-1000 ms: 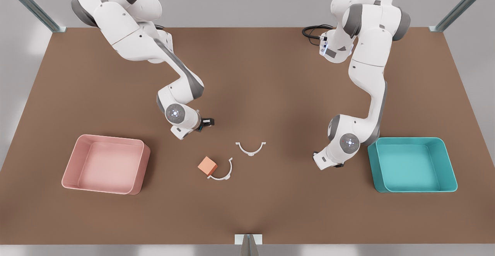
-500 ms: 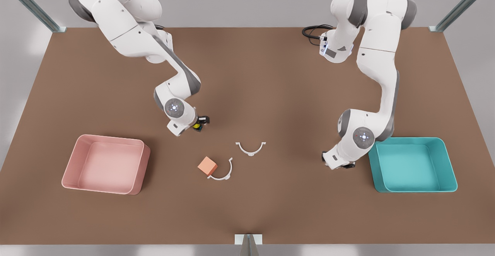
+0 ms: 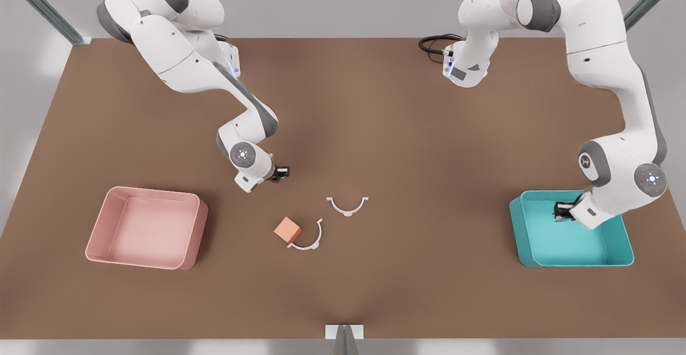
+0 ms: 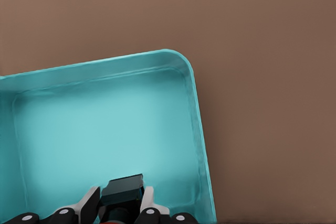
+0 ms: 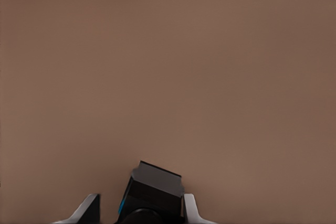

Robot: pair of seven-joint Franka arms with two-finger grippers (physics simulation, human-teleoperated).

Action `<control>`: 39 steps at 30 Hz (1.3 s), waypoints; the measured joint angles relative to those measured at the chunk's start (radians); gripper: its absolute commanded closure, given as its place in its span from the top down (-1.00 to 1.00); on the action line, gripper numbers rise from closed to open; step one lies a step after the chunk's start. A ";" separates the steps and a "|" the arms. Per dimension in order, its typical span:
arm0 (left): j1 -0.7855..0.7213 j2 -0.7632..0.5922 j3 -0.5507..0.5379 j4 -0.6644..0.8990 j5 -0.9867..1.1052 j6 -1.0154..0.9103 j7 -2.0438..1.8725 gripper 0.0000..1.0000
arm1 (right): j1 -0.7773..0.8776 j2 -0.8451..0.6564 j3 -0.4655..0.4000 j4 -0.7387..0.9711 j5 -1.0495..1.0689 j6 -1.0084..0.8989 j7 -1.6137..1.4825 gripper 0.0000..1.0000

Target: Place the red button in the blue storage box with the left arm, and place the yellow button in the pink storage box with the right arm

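My left gripper [image 3: 560, 213] hangs over the inside of the blue storage box [image 3: 573, 263] at the front view's right, shut on the red button [image 3: 557, 211]. In the left wrist view, the left gripper [image 4: 121, 202] clamps the button's black base [image 4: 123, 188] above the blue storage box [image 4: 197, 103]; the red cap barely shows. My right gripper [image 3: 278, 172] is over bare table, right of and behind the pink storage box [image 3: 153, 193], shut on the yellow button [image 3: 282, 171]. The right wrist view has the right gripper [image 5: 140, 205] around that black base [image 5: 157, 182], cap hidden.
A salmon-orange cube [image 3: 288, 230] lies near the table's middle, touching a white half ring [image 3: 310, 243]. A second white half ring [image 3: 348, 207] lies just behind it. A black cable [image 3: 431, 43] coils at the far edge.
The left arm swung toward the front view's right, carrying the red button from beside the blue box to above its inside. The right gripper stayed almost in place with the yellow button.
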 measured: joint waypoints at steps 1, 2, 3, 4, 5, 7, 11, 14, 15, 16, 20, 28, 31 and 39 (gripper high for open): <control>0.013 0.017 0.000 0.002 -0.004 -0.003 0.030 0.08 | 0.000 0.000 0.000 -0.001 0.000 0.006 0.000 0.07; 0.025 0.040 0.000 0.010 -0.007 -0.004 0.058 0.08 | 0.000 0.000 0.000 -0.001 0.000 0.011 0.000 -0.03; 0.035 0.066 0.000 0.019 -0.009 -0.005 0.085 0.08 | 0.000 0.000 0.001 -0.001 0.001 0.015 -0.001 -0.04; 0.040 0.092 0.000 0.032 -0.011 -0.005 0.110 0.08 | 0.000 0.000 0.001 -0.002 0.002 0.018 -0.002 -0.06; 0.042 0.114 0.000 0.041 -0.014 -0.004 0.134 0.08 | 0.000 0.000 0.000 -0.004 0.003 0.021 -0.003 -0.10; 0.044 0.155 0.000 0.048 -0.023 0.013 0.178 0.07 | -0.001 -0.002 0.001 -0.004 0.006 0.024 -0.007 -0.16; 0.044 0.218 -0.003 0.050 -0.038 0.065 0.253 0.08 | -0.029 -0.019 0.010 0.030 0.009 0.003 -0.015 -0.16; 0.043 0.235 -0.003 0.051 -0.048 0.094 0.300 1.00 | -0.058 -0.054 0.010 0.103 0.010 -0.051 -0.024 -0.16; 0.043 0.237 -0.003 0.051 -0.052 0.101 0.314 1.00 | -0.084 -0.062 0.011 0.127 0.010 -0.068 -0.031 -0.15; 0.042 0.237 -0.003 0.051 -0.055 0.106 0.328 1.00 | -0.101 -0.065 0.009 0.176 0.010 -0.092 -0.039 -0.16; 0.035 0.212 -0.004 0.056 -0.059 0.121 0.372 1.00 | -0.123 -0.026 -0.048 0.455 0.007 -0.222 -0.089 -0.15; -0.154 -0.078 -0.034 0.238 -0.122 -0.103 0.245 1.00 | -0.224 0.099 -0.126 0.641 -0.030 -0.416 -0.242 -0.15; -0.205 -0.203 -0.044 0.271 -0.100 -0.254 0.155 1.00 | -0.274 0.105 -0.125 0.608 -0.038 -0.441 -0.303 -0.15; -0.212 -0.246 -0.057 0.278 -0.040 -0.483 -0.022 1.00 | -0.314 0.122 -0.124 0.553 -0.064 -0.457 -0.423 1.00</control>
